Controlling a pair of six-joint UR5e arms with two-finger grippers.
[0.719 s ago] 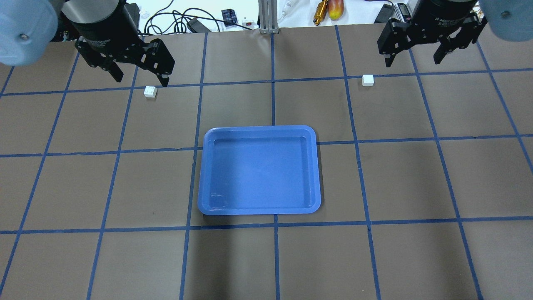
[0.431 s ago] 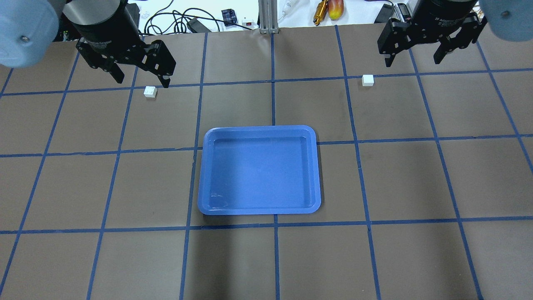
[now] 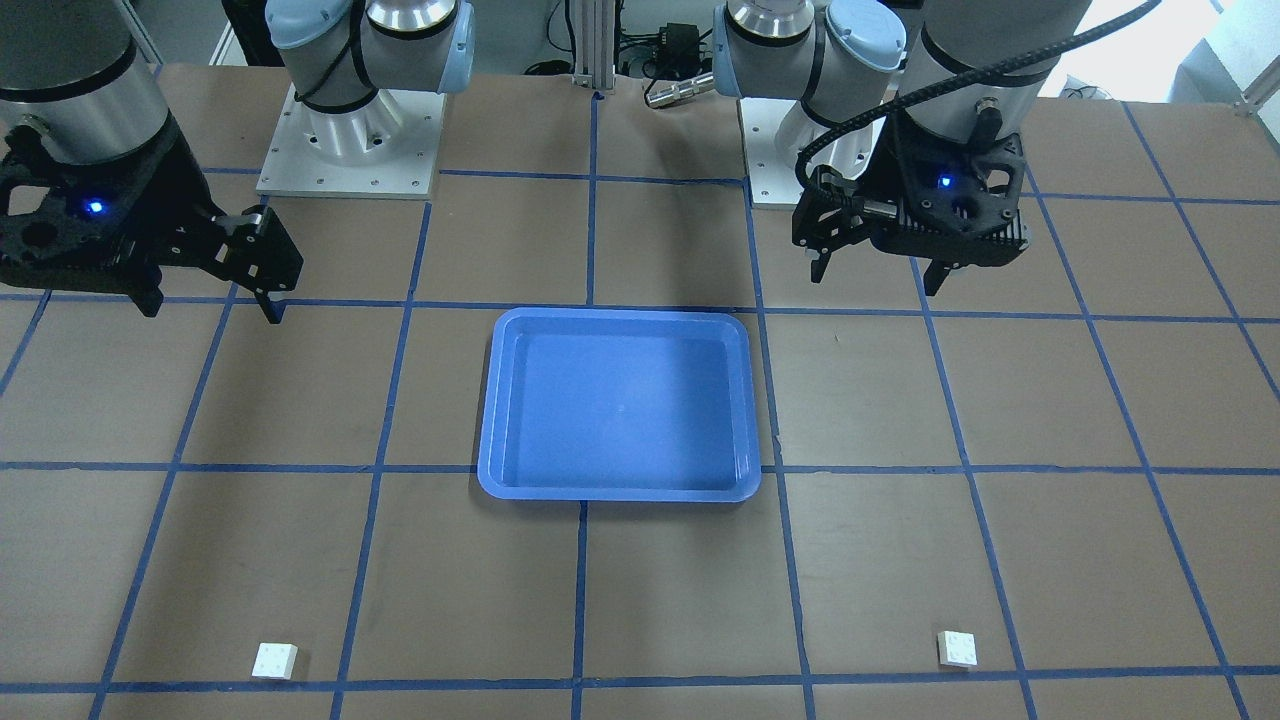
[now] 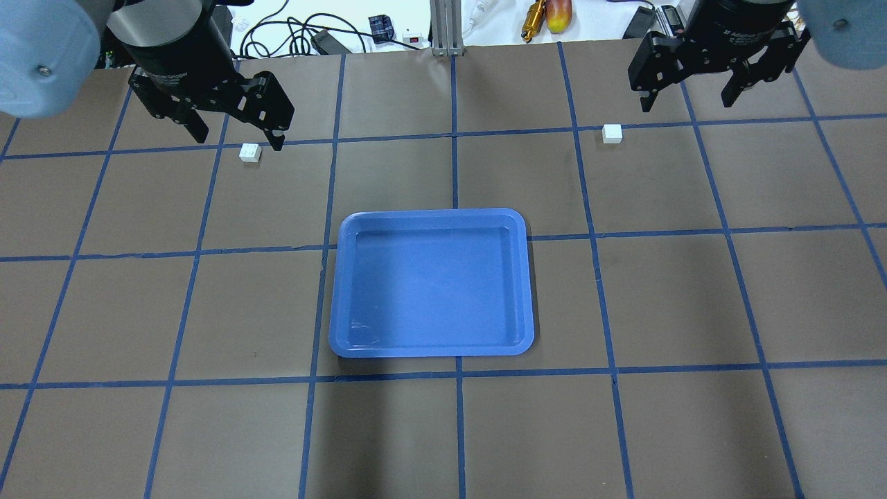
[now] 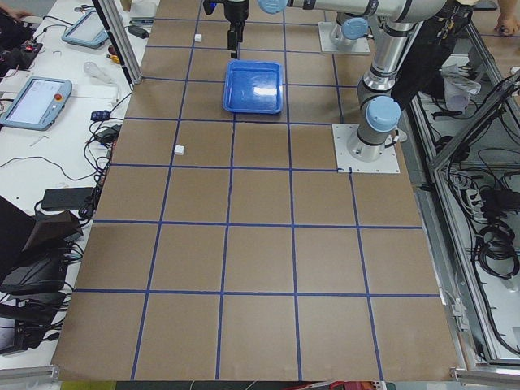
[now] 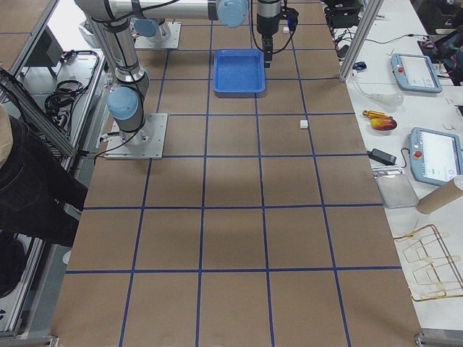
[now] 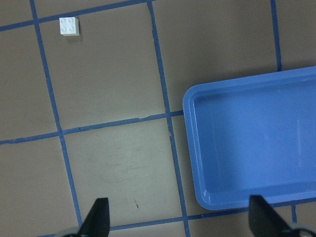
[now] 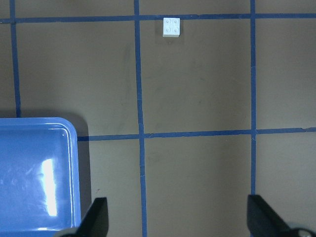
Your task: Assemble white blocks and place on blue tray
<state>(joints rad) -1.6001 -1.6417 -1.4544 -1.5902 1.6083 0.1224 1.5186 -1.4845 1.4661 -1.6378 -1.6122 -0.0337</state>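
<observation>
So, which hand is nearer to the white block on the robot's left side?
Left. The left hand hangs open, back toward the robot's base from that white block. The right hand is far across, past the blue tray.

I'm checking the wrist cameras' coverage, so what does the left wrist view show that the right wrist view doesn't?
Only the left wrist view shows the left white block, near its top-left corner, and the left gripper, open. Only the right wrist view shows the right white block, near its top edge, and the right gripper, also open. Both show part of the blue tray, bare where visible, and the brown table.
</observation>
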